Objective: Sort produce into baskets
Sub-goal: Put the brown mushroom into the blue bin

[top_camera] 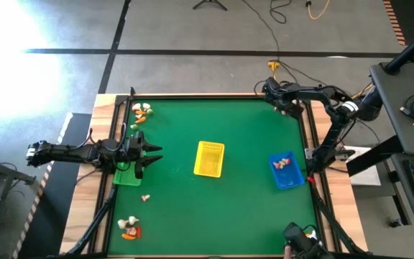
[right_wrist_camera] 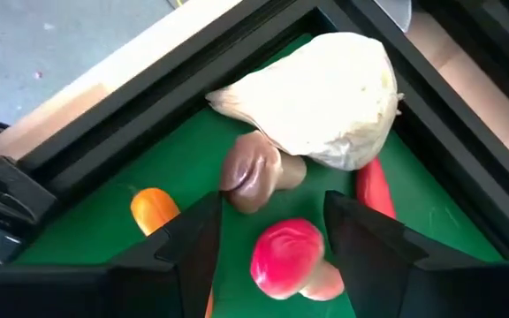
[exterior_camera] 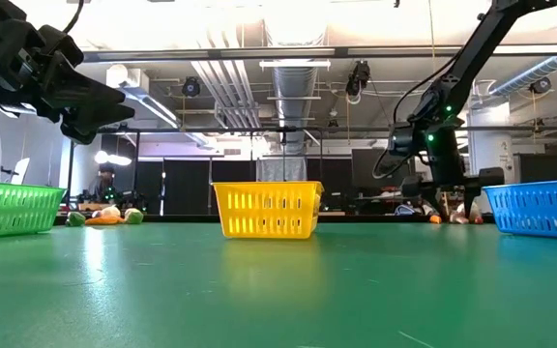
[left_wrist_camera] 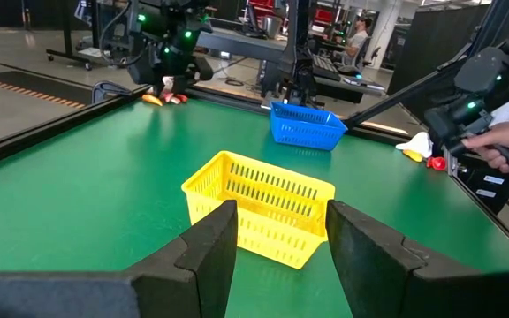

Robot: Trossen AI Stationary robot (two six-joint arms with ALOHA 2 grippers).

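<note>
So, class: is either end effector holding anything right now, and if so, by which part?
Nothing is held. The left end effector is open above the table; the right end effector is open over a red mushroom in the far corner.

1. Your yellow basket [top_camera: 208,158] sits upright at the table's centre, with nothing showing inside.
2. Your blue basket [top_camera: 286,171] lies toward 3 o'clock and holds a few pieces.
3. Your green basket [top_camera: 127,175] lies at 9 o'clock.
4. Loose produce: clusters at 10 o'clock [top_camera: 141,113] and 7 o'clock [top_camera: 129,228].
5. At 1 o'clock, a pink-capped mushroom [right_wrist_camera: 288,256], brown mushroom [right_wrist_camera: 253,174] and cream garlic bulb crowd the corner.
</note>
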